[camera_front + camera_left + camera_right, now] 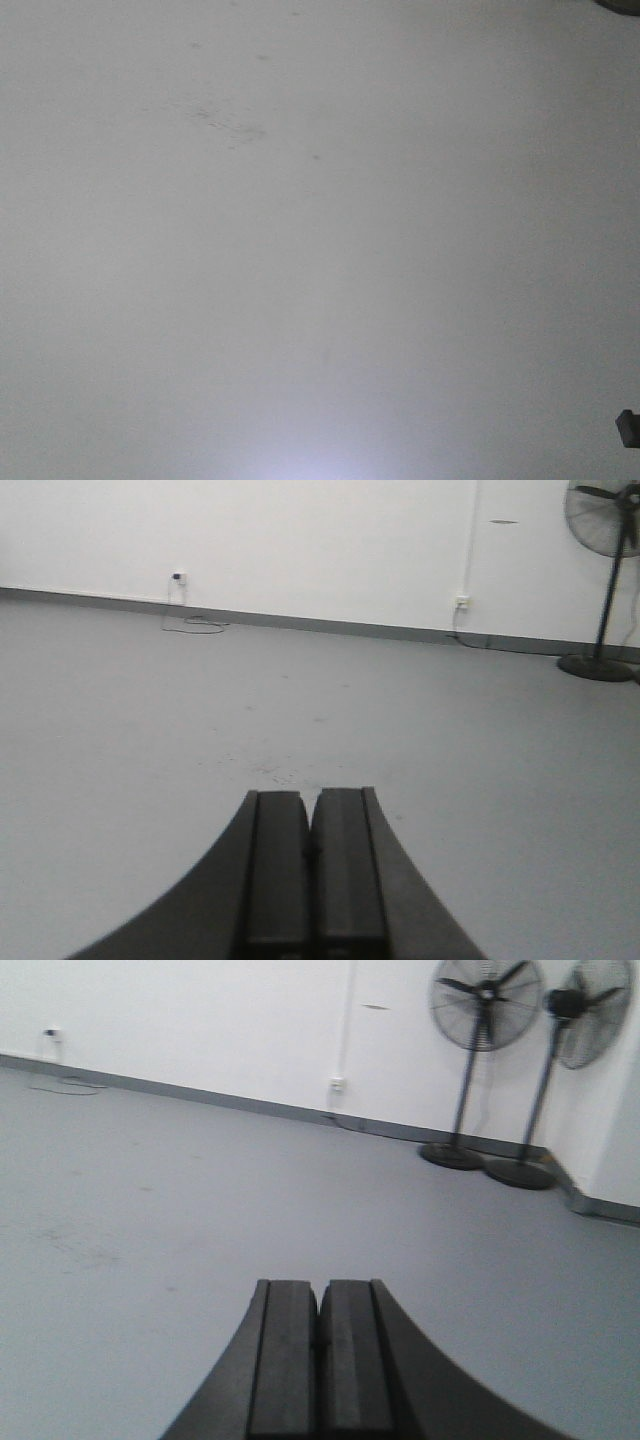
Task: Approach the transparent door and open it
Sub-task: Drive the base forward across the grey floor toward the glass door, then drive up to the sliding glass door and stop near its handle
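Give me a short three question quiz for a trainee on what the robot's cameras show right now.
1. True or false: the left gripper is open.
2. In the right wrist view, what stands by the far wall? A) two pedestal fans B) a ladder C) a shelf
3. Does any view show the transparent door? Answer yes or no.
Key: 1 false, it is shut. 2 A. 3 no, only grey floor, white wall and fans.

Front view onto floor, wrist views low, sharing wall
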`<state>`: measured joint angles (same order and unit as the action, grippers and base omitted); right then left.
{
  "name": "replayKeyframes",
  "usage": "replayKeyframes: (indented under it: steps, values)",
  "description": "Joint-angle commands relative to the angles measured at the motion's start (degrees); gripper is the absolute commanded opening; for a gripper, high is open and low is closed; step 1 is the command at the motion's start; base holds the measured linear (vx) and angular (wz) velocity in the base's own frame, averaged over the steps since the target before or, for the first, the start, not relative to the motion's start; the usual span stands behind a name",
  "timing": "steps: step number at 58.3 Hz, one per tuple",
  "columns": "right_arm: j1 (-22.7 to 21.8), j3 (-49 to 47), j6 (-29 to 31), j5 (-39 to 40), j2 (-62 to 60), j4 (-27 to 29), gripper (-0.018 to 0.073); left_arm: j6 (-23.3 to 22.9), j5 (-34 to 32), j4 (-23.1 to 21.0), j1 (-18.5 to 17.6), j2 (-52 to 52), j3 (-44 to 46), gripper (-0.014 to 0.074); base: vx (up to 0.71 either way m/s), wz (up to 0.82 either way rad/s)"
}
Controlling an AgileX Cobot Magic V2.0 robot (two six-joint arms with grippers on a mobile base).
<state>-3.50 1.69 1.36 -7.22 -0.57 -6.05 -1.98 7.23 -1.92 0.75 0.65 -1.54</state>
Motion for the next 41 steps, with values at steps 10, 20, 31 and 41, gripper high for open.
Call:
replayKeyframes:
  steps: [10, 20, 31, 41]
  values:
    - [-0.32, 0.82, 0.1, 4.86, -0.43, 0.01, -0.0008, 0.05, -4.59, -0.21, -0.26, 0.13, -1.78, -0.0006, 0.63, 0.64]
    - [-0.32, 0.82, 0.1, 4.86, -0.43, 0.01, -0.0008, 0.05, -4.59, -0.21, -0.26, 0.13, -1.78, -0.0006, 0.63, 0.71]
    - [-0.32, 0.82, 0.1, 4.86, -0.43, 0.01, -0.0008, 0.05, -4.59, -0.21, -0.26, 0.13, -1.78, -0.0006, 0.61, 0.73]
    - [-0.32, 0.82, 0.1, 4.86, -0.43, 0.01, -0.0008, 0.05, -4.59, -0.21, -0.26, 0.13, -1.78, -0.0006, 0.6, 0.72]
